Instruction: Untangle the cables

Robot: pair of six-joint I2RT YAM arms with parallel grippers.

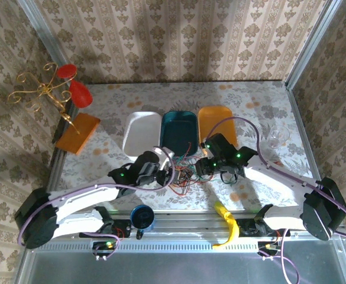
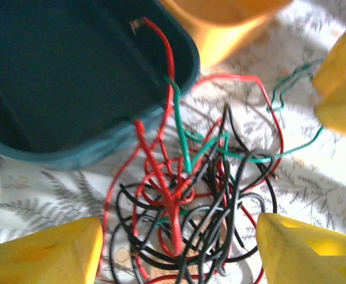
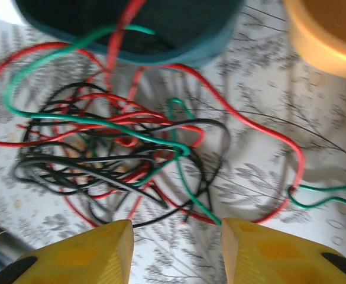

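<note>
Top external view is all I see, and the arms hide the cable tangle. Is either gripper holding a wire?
Observer: No. The left gripper is open, its fingers on either side of the near edge of the cables.
Operator: And the right one?
Observer: The right gripper is open too, gripping nothing.
Operator: Any wire in a tub?
Observer: Yes, one end of a red cable lies inside the teal tub.

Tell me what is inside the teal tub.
One red cable climbs over the rim of the teal tub, its end lying inside. The floor that shows is otherwise bare; the strip behind its near wall is hidden.
</note>
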